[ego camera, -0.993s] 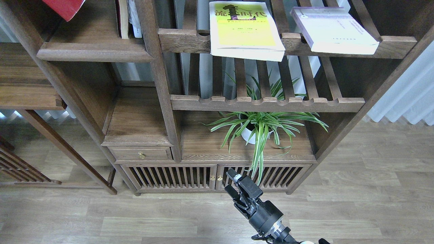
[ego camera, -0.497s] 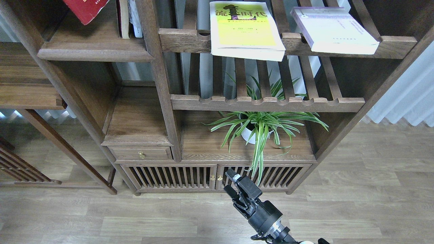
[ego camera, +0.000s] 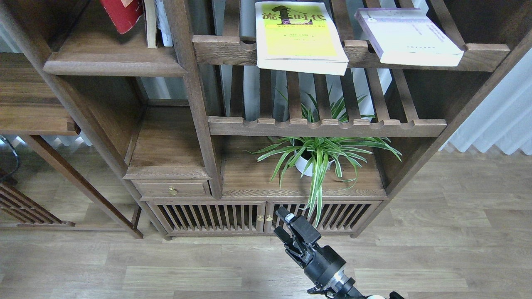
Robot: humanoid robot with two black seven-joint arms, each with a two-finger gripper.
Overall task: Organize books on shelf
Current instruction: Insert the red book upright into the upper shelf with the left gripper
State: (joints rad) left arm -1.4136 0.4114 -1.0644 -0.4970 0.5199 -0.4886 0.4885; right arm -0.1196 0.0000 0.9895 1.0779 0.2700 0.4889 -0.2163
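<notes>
Dark red book [ego camera: 124, 14] now sits further right than a second ago, tilted against upright books [ego camera: 158, 23] on the solid shelf [ego camera: 112, 66]; board's left part bare. Yellow-green book [ego camera: 300, 37], black Chinese title, and white-lavender book [ego camera: 409, 37] overhang the slatted rack [ego camera: 224, 50]. Right gripper [ego camera: 286, 230] low, fingers slightly apart, empty.

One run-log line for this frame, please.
dark red paperback: above solid brown shelf | yellow-green, lavender paperbacks: slatted rack | right gripper: open, idle

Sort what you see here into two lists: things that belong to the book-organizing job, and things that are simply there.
Job: dark red book; yellow-green book; white-lavender book; solid shelf.

Simply there: potted plant; slatted rack; small drawer; wood floor.
</notes>
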